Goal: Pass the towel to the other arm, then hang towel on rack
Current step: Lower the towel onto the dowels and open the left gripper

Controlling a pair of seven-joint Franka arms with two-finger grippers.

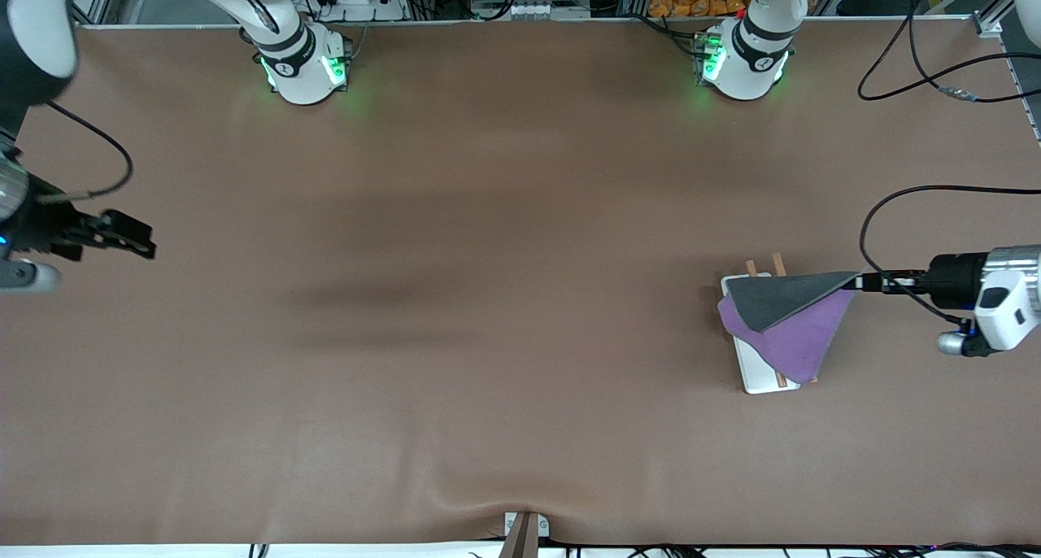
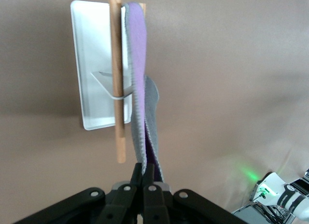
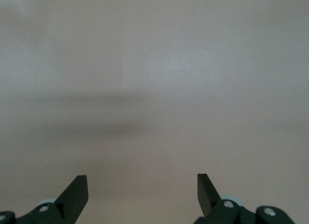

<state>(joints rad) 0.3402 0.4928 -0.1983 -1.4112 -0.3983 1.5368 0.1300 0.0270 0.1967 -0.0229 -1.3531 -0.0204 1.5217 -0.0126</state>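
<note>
1. The left end effector point(image 1: 864, 281) hangs over the table point(image 1: 488, 298) at the left arm's end, just beside the rack point(image 1: 760, 379). Its fingers are pinched together on 1 corner of the towel point(image 1: 785, 318).
2. The towel stretches from that pinched corner across the rack. Its dark grey face folds over on top, and the purple reverse spreads below, toward the front camera. In the left wrist view the towel point(image 2: 140, 89) hangs edge-on beside 1 wooden rod point(image 2: 117, 79), draped over the rack's rods.
3. The rack's white base point(image 2: 96, 64) lies flat on the table. The towel's purple edge reaches just past the base's edge on the side toward the right arm's end.
4. The right end effector point(image 1: 134, 241) moves over the table at the right arm's end, well apart from the rack. Its fingers point(image 3: 77, 192) are spread wide with nothing between them, over bare table.
5. Between the 2 end effectors the brown table lies open. The rack sits well in from the table's edge nearest the front camera.
</note>
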